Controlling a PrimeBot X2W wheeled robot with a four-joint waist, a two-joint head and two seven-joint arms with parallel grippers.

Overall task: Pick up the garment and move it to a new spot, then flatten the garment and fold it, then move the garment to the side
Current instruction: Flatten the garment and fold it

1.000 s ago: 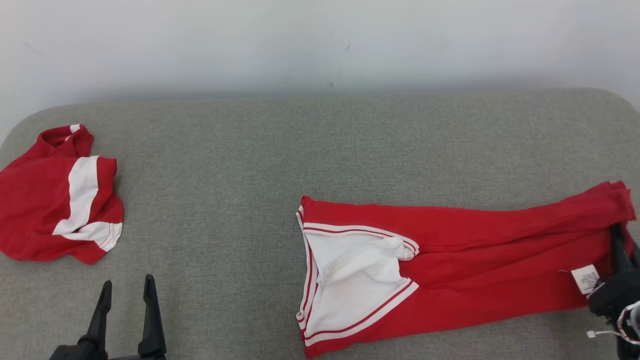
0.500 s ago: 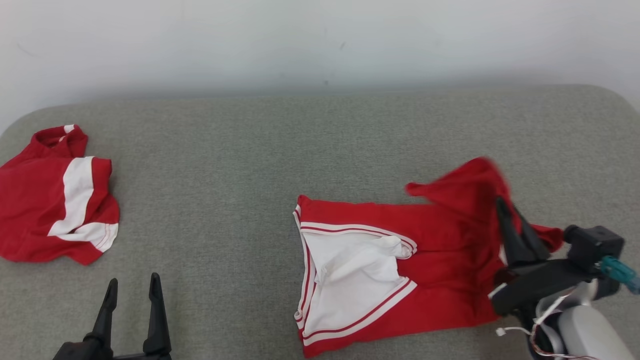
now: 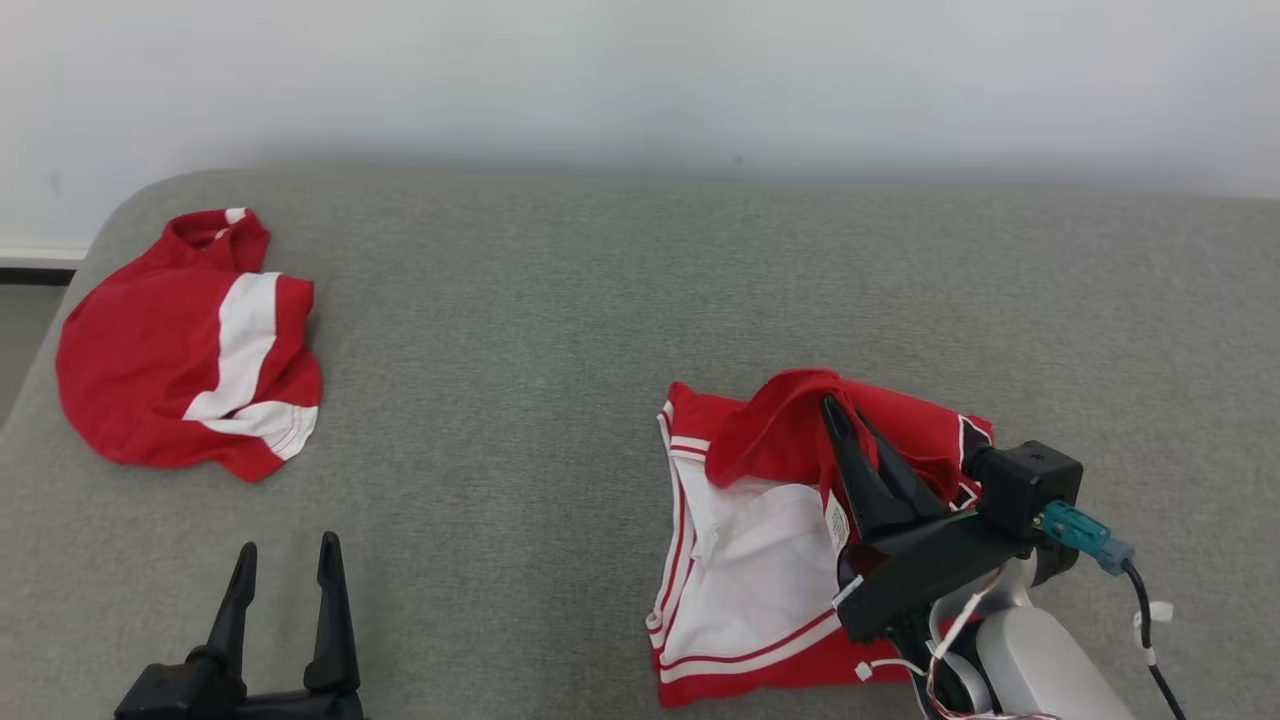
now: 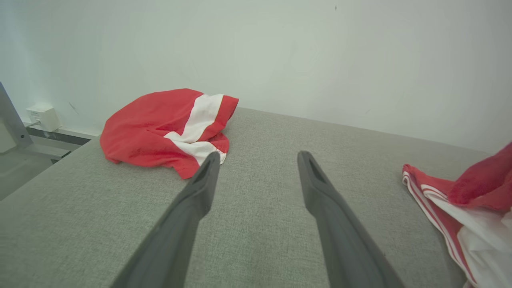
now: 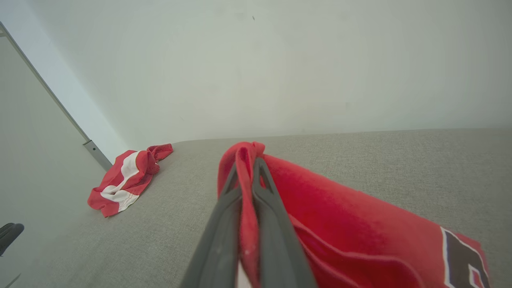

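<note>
A red garment (image 3: pixel 760 560) with white lining and striped trim lies on the grey padded surface (image 3: pixel 560 330), right of centre. My right gripper (image 3: pixel 840 415) is shut on a fold of its red cloth and holds that part lifted and doubled over the white section. In the right wrist view the red cloth (image 5: pixel 340 224) is pinched between the fingers (image 5: pixel 228 216) and drapes down to the right. My left gripper (image 3: pixel 285 560) stands open at the lower left with nothing between its fingers (image 4: pixel 192 208). The garment's edge (image 4: pixel 452 224) sits at the right of the left wrist view.
A second red and white garment (image 3: pixel 190 350) lies crumpled at the far left of the padded surface, near its rounded corner. A pale wall (image 3: pixel 640 80) runs behind. Bare grey surface separates the two garments.
My right gripper has swept left with the red cloth, folding the long stretched part over the white section. The head camera has shifted, so the whole scene sits further right. The left gripper stays open.
</note>
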